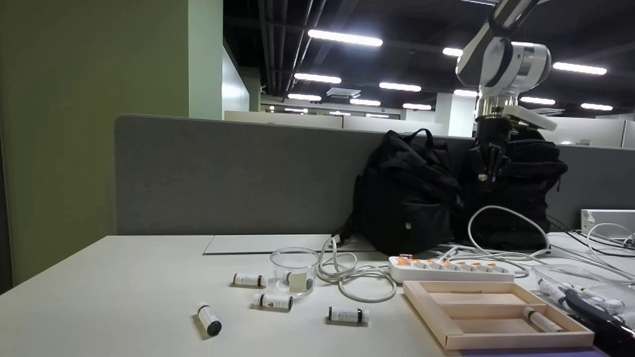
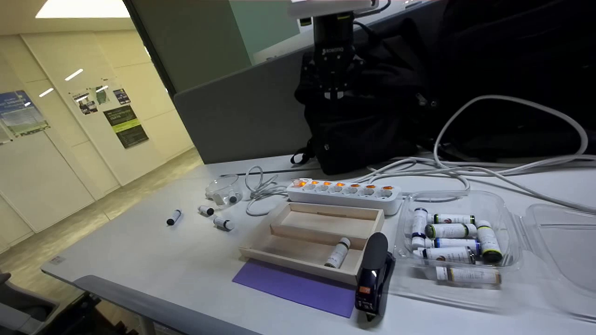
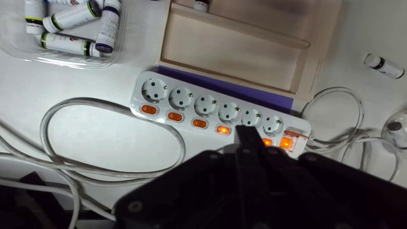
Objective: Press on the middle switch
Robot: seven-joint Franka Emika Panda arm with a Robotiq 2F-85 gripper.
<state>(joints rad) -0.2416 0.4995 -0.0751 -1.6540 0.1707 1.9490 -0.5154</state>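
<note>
Hanging well above the bench [image 1: 124,287], the gripper [image 2: 334,95] is seen narrow, w/ its fingertips [image 3: 247,135] together. The middle switch [image 3: 223,129], lit orange, is found midway in the row on the white pwr strip [image 3: 212,119]; in the wrist view it's shown just L of the fingertips, & part of the row to its R is covered by them. A wooden tray [image 2: 298,266] is set beside the strip, w/ 1 btl [image 2: 338,253] laid in the compartment away from the strip; more btls [image 2: 450,231] are held in a clear box [image 2: 489,204] nearby.

The white arm [image 1: 492,64] bears a black pincer [image 2: 333,95] (lettered ROBOTIQ).
</note>
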